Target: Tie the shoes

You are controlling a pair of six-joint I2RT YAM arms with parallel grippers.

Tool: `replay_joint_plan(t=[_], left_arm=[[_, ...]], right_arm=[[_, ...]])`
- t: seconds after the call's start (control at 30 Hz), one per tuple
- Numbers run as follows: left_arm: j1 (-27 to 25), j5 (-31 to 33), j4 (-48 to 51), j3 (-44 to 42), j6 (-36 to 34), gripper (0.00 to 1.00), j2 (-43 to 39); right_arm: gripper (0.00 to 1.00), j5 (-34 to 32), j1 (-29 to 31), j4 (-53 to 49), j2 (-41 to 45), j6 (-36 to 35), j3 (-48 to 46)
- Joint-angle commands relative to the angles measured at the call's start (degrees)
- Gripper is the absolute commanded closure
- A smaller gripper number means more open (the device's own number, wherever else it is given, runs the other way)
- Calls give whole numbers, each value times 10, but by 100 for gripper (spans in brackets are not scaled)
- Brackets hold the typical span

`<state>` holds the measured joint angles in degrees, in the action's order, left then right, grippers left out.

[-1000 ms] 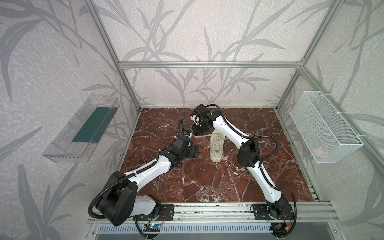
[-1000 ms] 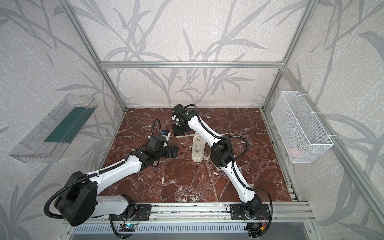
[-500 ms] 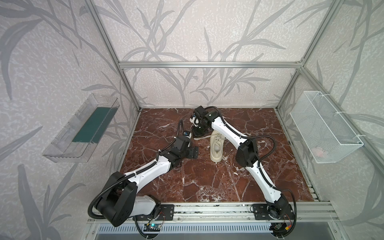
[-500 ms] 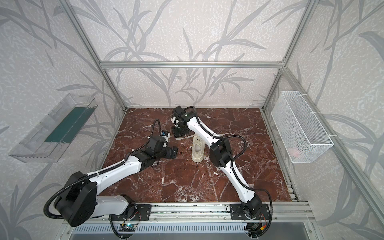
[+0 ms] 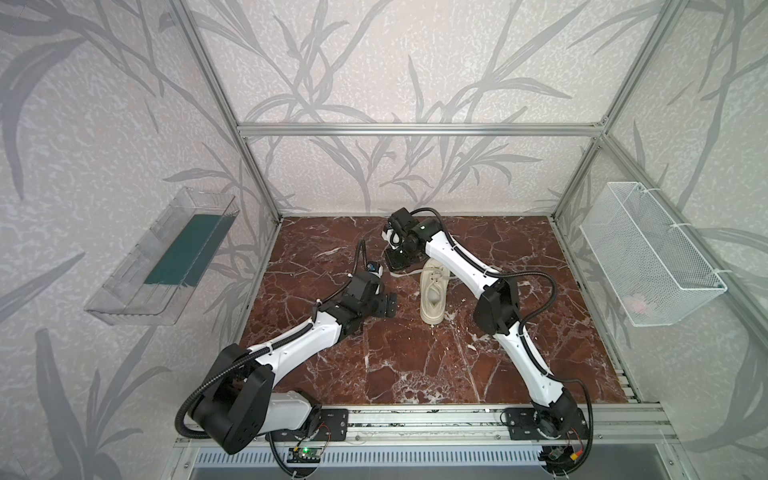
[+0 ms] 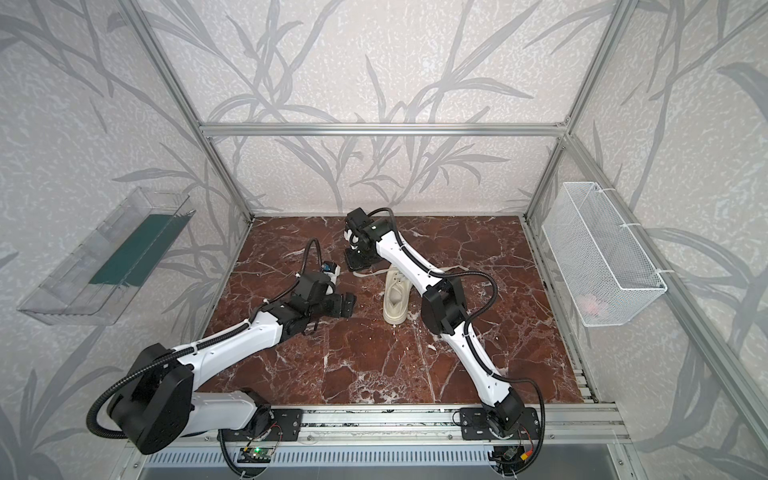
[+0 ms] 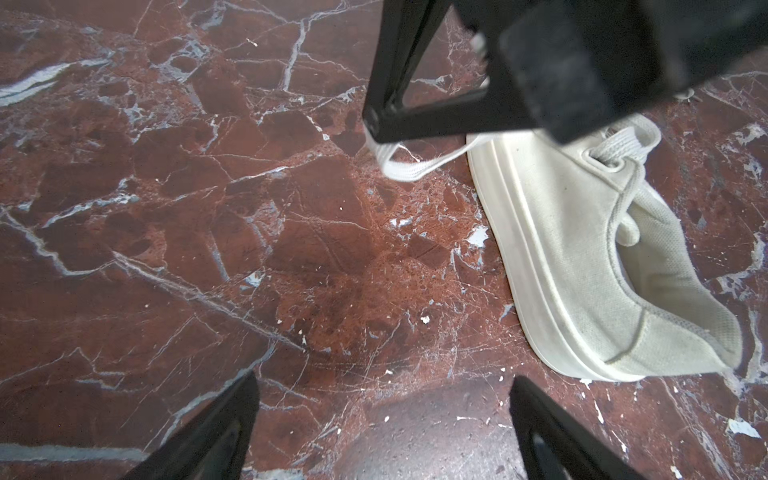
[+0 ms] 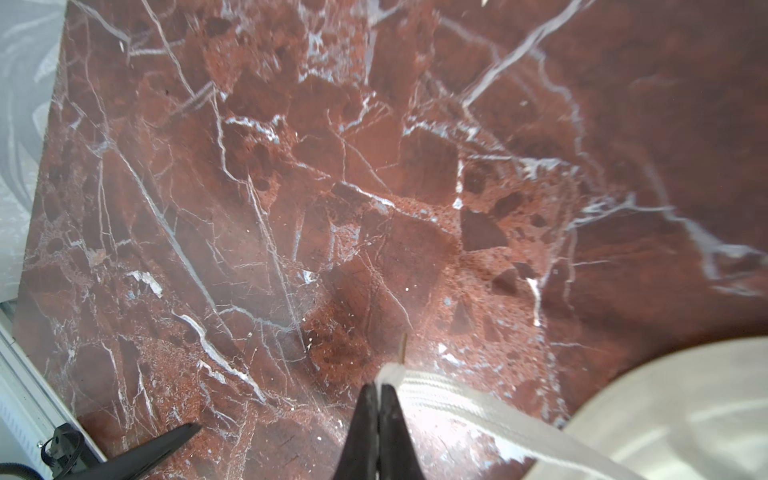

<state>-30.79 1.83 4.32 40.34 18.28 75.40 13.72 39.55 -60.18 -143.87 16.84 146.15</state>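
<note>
— Red marble tabletop [image 5: 415, 374] inside a leaf-papered cage; where is the sneaker [image 5: 432, 299]?
— Mid-table in both top views, heel toward the near edge, far end under the right arm [image 5: 461, 266].
— And the right gripper [image 8: 379, 390]?
— Just far-left of the sneaker. Top views hide its tips; its wrist view shows them pinched tight on the lace [image 8: 457, 401].
— And the left gripper [image 7: 382, 378]?
— Left of the sneaker, spread wide, empty. Its wrist view shows that lace hanging above the marble.
</note>
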Motion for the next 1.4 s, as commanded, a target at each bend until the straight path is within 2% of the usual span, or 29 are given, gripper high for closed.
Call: replay_joint_plan(t=[0.0, 0.17, 0.43, 0.9, 1.17, 1.3, 1.37], left_arm=[[3, -6, 0, 2, 17, 4, -6], [-2, -53, -13, 16, 26, 4, 21], [-24, -112, -67, 38, 57, 4, 65], [-75, -150, -132, 75, 90, 6, 163], [-102, -157, -138, 93, 93, 9, 190], [-99, -90, -96, 79, 62, 10, 138], [-90, -77, -94, 60, 54, 9, 101]], right_arm=[[95, -35, -10, -14, 70, -8, -11], [95, -49, -21, 14, 122, -6, -58], [95, -37, -33, 3, 123, -6, -61], [95, -33, -38, -9, 143, -12, -63], [94, -16, -54, 29, 179, -5, -127], [94, -13, -56, 27, 182, -7, -137], [94, -5, -56, 31, 183, -4, -143]])
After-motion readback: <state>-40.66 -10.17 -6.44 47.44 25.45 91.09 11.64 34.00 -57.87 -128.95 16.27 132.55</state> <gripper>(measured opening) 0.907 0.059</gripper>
